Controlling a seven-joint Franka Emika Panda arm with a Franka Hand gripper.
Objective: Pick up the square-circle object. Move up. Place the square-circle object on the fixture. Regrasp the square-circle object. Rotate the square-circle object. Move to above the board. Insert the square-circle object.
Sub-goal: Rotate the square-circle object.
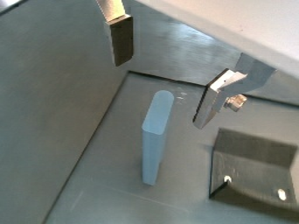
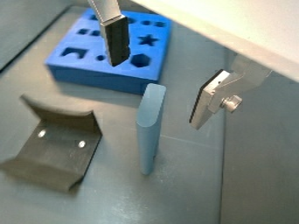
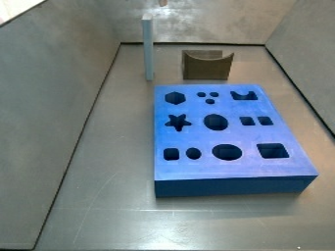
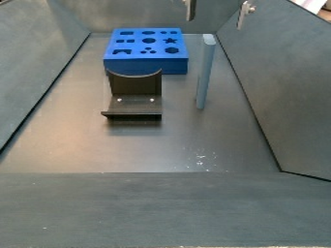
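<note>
The square-circle object [image 1: 155, 144] is a slim pale grey-blue peg standing upright on the grey floor, apart from everything else. In both side views it rises beside a corner of the board. My gripper [image 1: 163, 83] [image 2: 159, 87] hangs open above the peg's top, one finger on each side and nothing between them. Only the fingertips [image 4: 191, 12] show at the upper edge of a side view. The board [image 2: 111, 52] [image 3: 229, 137] is a bright-blue slab with dark shaped holes. The fixture [image 2: 52, 144] [image 4: 134, 97] stands next to the board, with nothing on it.
Sloping grey walls [image 4: 278, 87] close in the floor on all sides. The peg stands in the strip between the board and one wall [image 3: 92, 69]. The fixture [image 3: 203, 65] sits near the back wall, a short way from the peg.
</note>
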